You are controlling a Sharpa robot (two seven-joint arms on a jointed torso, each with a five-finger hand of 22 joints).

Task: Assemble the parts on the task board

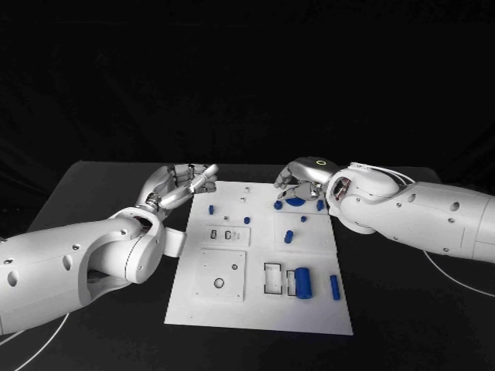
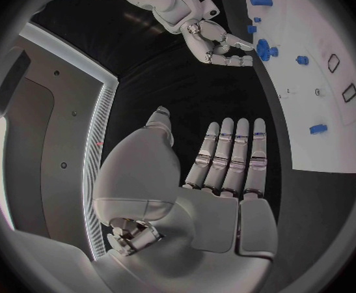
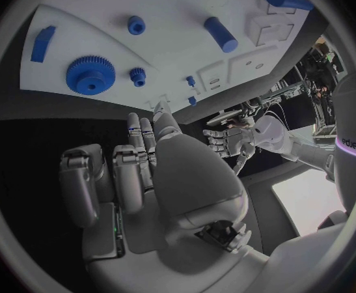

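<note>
Right hand (image 1: 301,180), fingers apart and empty, hovers at the far edge of the task board (image 1: 315,313), just above the blue gear (image 3: 90,75). Left hand (image 1: 181,185), likewise released, waits beside the board. Gear: probably light, rigid plastic; best pinched across its toothed rim, where the grip slips least.

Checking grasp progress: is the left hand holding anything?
No. The left hand is open, fingers straight and apart, beside the white board.
</note>
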